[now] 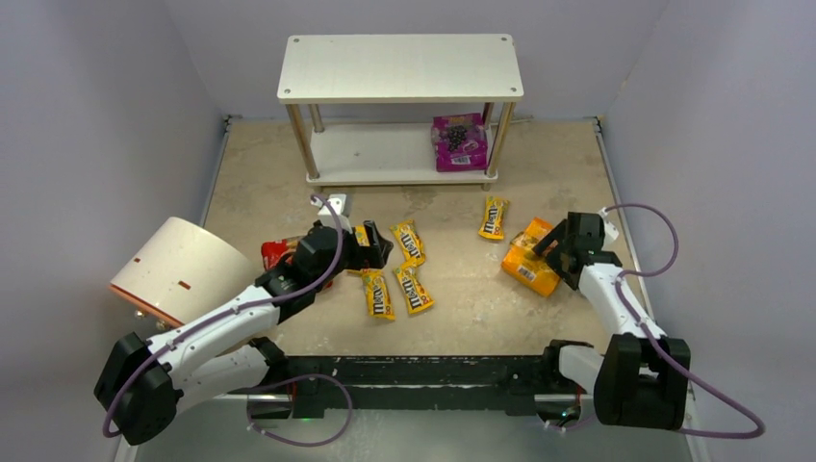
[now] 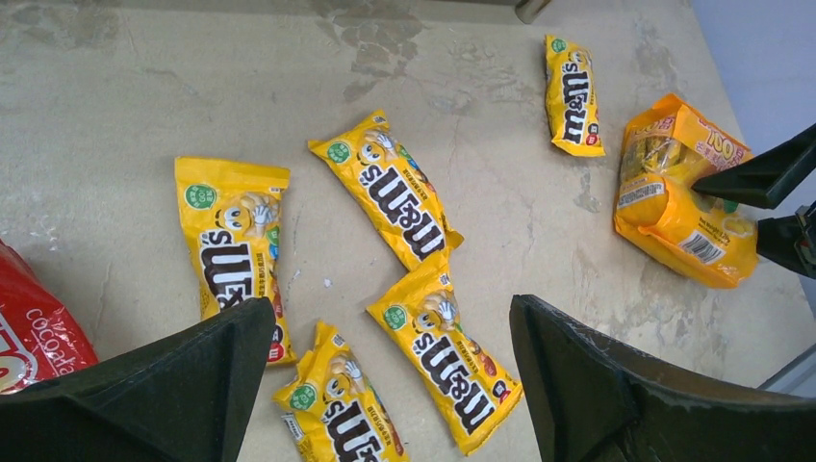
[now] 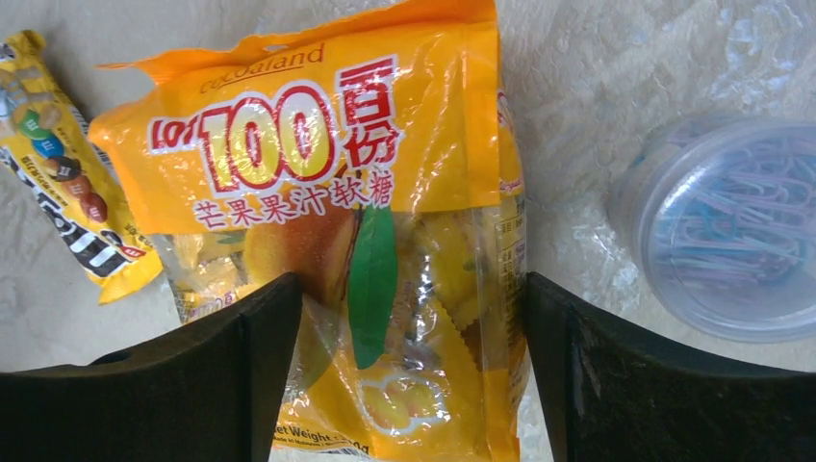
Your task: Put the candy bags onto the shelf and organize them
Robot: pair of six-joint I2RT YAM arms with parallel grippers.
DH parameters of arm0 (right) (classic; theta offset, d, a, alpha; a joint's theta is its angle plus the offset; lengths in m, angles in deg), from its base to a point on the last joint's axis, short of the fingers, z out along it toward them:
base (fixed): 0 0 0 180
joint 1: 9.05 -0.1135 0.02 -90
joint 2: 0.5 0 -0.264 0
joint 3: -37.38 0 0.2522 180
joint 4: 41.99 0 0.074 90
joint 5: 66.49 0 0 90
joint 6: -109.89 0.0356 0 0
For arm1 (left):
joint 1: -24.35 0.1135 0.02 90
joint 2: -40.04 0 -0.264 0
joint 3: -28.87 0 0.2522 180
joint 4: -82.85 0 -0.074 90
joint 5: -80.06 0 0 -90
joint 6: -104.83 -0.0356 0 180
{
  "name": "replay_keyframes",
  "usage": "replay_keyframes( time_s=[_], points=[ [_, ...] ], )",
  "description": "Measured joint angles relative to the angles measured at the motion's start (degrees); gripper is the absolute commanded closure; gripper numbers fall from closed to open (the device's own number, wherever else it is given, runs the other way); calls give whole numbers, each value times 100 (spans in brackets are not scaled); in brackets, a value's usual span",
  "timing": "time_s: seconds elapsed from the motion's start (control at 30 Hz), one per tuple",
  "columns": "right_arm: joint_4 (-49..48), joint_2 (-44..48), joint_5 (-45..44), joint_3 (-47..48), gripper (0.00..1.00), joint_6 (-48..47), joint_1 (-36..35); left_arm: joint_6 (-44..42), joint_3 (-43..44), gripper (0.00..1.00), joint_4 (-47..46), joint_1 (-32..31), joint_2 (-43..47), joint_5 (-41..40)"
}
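The shelf (image 1: 399, 67) stands at the back, with the purple pouch (image 1: 459, 141) on its lower board. Several yellow M&M's packets lie mid-table (image 1: 408, 242), (image 1: 493, 218). My left gripper (image 1: 373, 248) is open above them; in the left wrist view (image 2: 395, 385) two packets (image 2: 443, 361), (image 2: 337, 409) lie between its fingers. The red pouch (image 1: 277, 252) is partly hidden by the left arm. My right gripper (image 1: 550, 246) is open, its fingers (image 3: 241, 375) astride the orange pouch (image 3: 327, 192), which lies on the table (image 1: 529, 260).
A white-and-orange cylinder (image 1: 178, 269) lies at the left by the left arm. A clear round tub of paper clips (image 3: 726, 226) sits just right of the orange pouch. Grey walls close the table on three sides.
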Motion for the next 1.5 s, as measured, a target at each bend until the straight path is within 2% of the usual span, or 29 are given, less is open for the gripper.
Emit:
replay_keyframes(
  time_s=[0.1,0.17,0.23,0.3,0.47,0.63,0.8,0.97,1.1,1.17,1.33,1.4,1.5],
  points=[
    [-234,22,81,-107,33,46,20,17,-76,3,-48,0,9,0],
    [-417,57,131,-195,55,55,35,26,-129,3,-48,0,7,15],
    [-697,203,258,-326,69,20,42,33,-153,3,-52,0,0,33],
    [-964,459,411,-426,75,-59,46,63,-155,3,-66,0,-26,68],
    [-1102,1032,868,-498,99,-420,46,120,-155,3,-179,0,-136,256],
    [-931,1434,1478,-496,100,-922,46,170,-155,3,-389,0,-282,627],
    [-1025,2074,2640,-496,100,-1158,46,323,-162,2,-765,0,-439,1200],
    [-1818,2498,4017,-498,100,-1060,44,654,-175,2,-1569,0,-706,1939],
    [-2894,2544,4774,-566,100,-409,-28,1062,-175,2,-2271,-2,-1064,2409],
    [-3213,2562,4780,-568,100,-136,-190,1272,-170,2,-2559,-26,-1231,2522],
    [-3759,2583,3847,-568,100,446,-1458,1674,-79,1,-3156,-404,-1530,2435],
    [-3812,2481,3381,-549,100,769,-1952,1762,-15,1,-3320,-632,-1547,2232],
    [-3753,2264,2667,-520,100,1403,-2337,1801,-7,0,-3486,-879,-1515,1604]
  ],
)
